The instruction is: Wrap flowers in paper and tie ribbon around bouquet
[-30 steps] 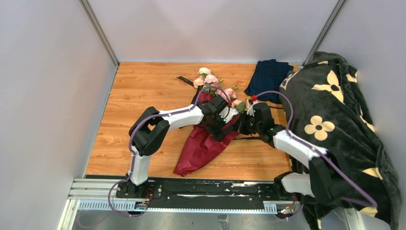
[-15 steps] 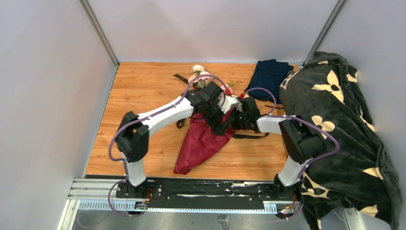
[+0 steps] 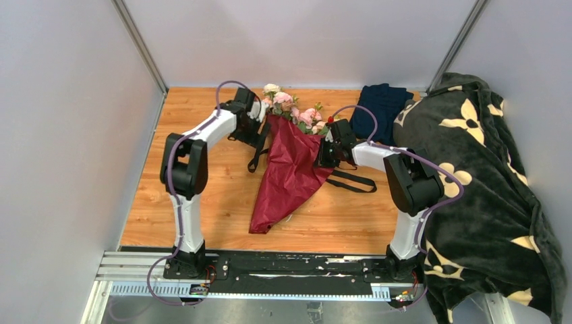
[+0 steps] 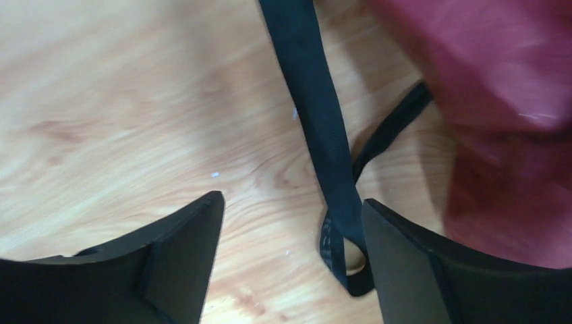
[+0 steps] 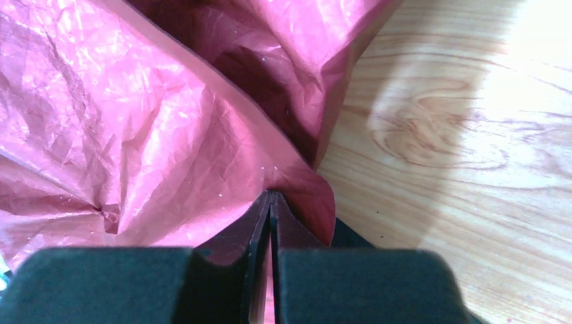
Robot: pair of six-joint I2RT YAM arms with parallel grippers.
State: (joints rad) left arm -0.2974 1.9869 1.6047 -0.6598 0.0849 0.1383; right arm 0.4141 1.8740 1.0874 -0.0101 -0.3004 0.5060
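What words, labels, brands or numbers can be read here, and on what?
None can be read.
The ribbon shows faint pale marks near its loop in the left wrist view, too blurred to read.
The paper and the blanket carry no lettering; the blanket's cream shapes are flowers.

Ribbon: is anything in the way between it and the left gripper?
No, nothing visible. The left gripper hangs open just above the ribbon, which lies bare on the table beside the paper.

White-shelled arms (image 3: pixel 216 128) with black joints carry purple cables (image 3: pixel 226 86); the left tool (image 4: pixel 291 202) has matte black wedge fingers (image 4: pixel 182 263).
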